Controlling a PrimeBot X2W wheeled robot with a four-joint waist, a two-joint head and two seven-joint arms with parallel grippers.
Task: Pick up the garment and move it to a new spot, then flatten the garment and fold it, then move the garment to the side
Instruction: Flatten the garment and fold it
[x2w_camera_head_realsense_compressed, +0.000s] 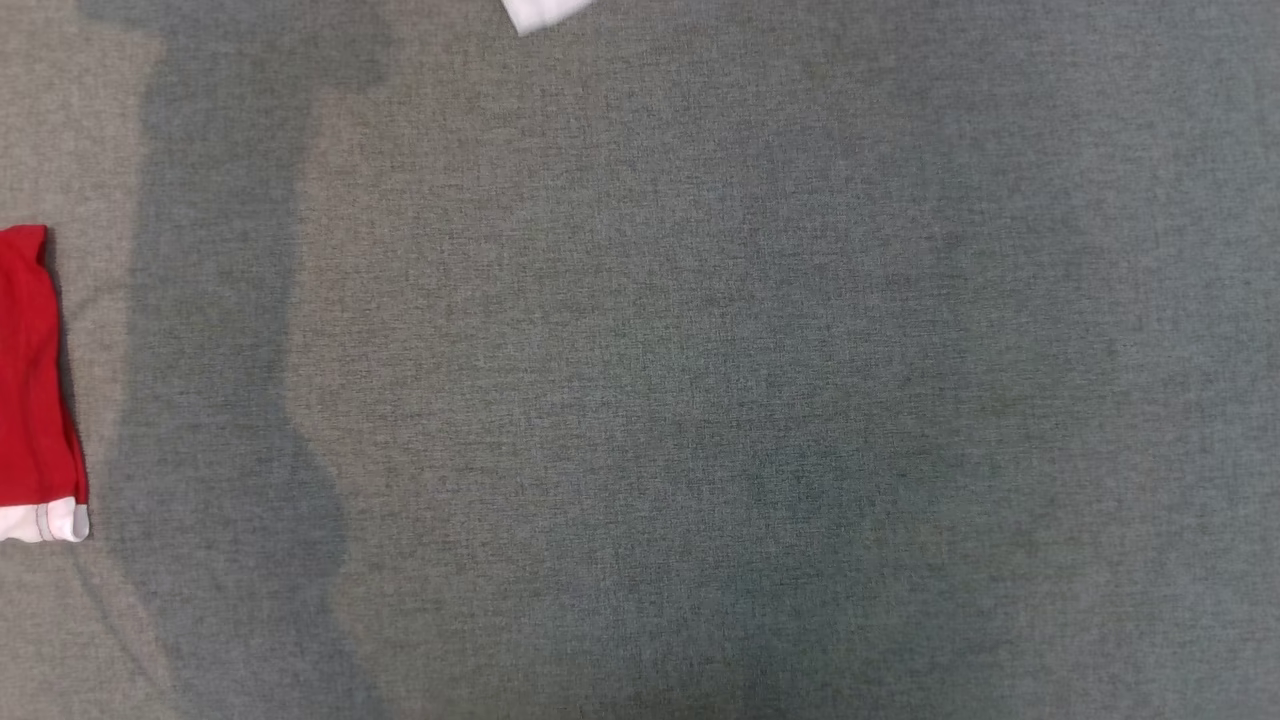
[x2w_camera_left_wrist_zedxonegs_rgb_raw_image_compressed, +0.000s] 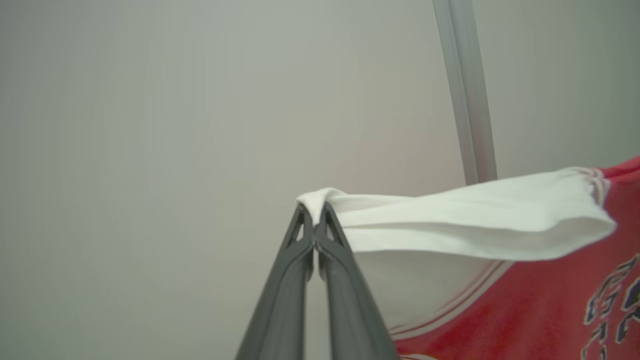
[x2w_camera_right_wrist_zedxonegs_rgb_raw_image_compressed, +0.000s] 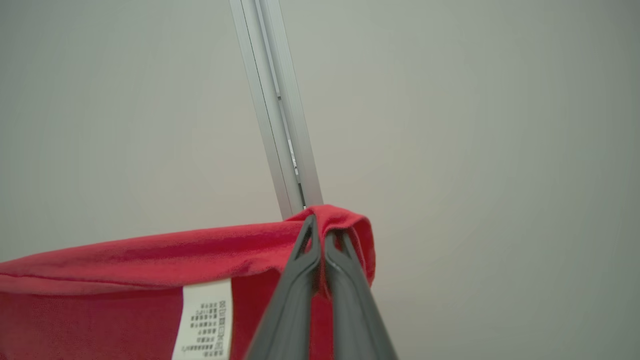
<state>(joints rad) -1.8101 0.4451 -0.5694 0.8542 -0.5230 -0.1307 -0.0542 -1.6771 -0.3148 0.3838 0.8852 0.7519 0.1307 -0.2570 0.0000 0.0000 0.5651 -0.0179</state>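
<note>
The garment (x2w_camera_left_wrist_zedxonegs_rgb_raw_image_compressed: 525, 300) is red with white sleeve cloth and dark lettering on its front. In the left wrist view my left gripper (x2w_camera_left_wrist_zedxonegs_rgb_raw_image_compressed: 315, 214) is shut on a white fold of it, and the cloth stretches away to the right, held up in the air. In the right wrist view my right gripper (x2w_camera_right_wrist_zedxonegs_rgb_raw_image_compressed: 323, 234) is shut on a red edge of the garment (x2w_camera_right_wrist_zedxonegs_rgb_raw_image_compressed: 150, 255), which hangs off to the left with a white care label (x2w_camera_right_wrist_zedxonegs_rgb_raw_image_compressed: 202, 322) showing. A red cloth with a white hem (x2w_camera_head_realsense_compressed: 35, 400) lies at the head view's left edge; I cannot tell if it is the same garment.
A grey fabric surface (x2w_camera_head_realsense_compressed: 700, 380) spreads across the head view, with a dark shadow down its left part. A white cloth corner (x2w_camera_head_realsense_compressed: 545, 12) pokes in at the top edge. An aluminium post (x2w_camera_right_wrist_zedxonegs_rgb_raw_image_compressed: 280, 125) stands before a plain pale wall behind both grippers.
</note>
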